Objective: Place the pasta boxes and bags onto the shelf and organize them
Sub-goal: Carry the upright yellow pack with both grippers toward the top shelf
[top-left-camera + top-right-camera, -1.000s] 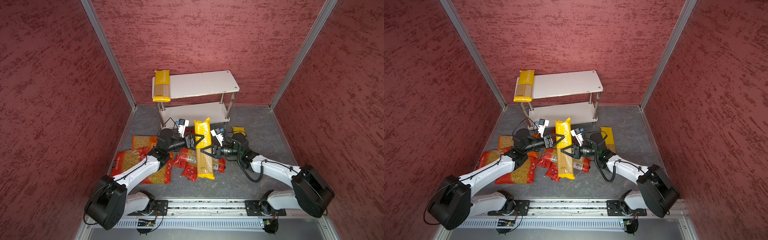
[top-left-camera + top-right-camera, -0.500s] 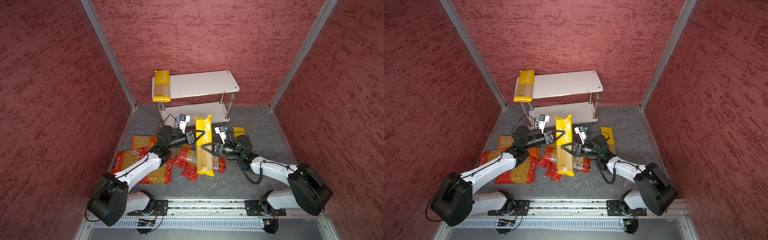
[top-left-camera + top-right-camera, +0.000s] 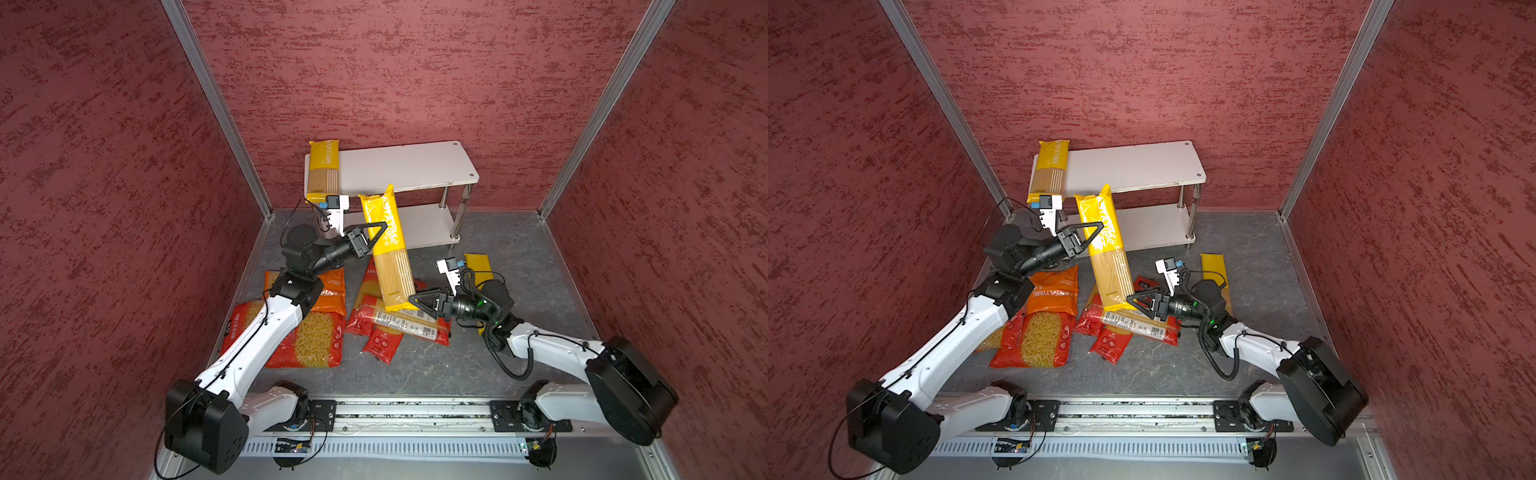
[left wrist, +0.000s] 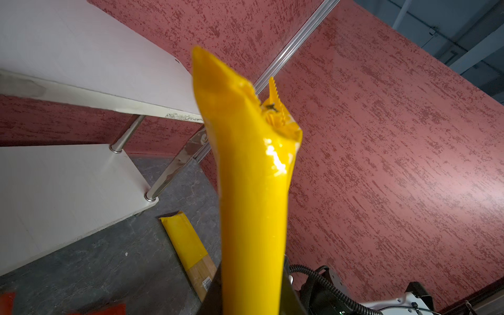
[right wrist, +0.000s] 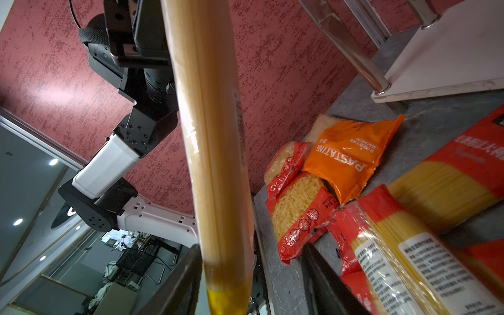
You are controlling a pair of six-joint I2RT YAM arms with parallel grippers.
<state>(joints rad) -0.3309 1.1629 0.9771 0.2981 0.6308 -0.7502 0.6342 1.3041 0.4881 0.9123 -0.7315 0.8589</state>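
PASTATIME and MACARONI on the orange macaroni bag (image 5: 346, 155). PASTATIME too on the shelved yellow spaghetti pack (image 3: 324, 170) and the raised yellow spaghetti pack (image 3: 386, 232).

Bright, even light, soft shadows; the close yellow spaghetti pack (image 4: 253, 191) blurs, with glare.

A yellow PASTATIME spaghetti pack (image 3: 388, 249) hangs tilted. Its printed half is clamped between the left gripper's (image 3: 380, 237) jaws, and its lower end sits between the right gripper's (image 3: 414, 300) parted jaws, above red spaghetti bags (image 3: 399, 325). The shelf (image 3: 407, 166) stands beyond.
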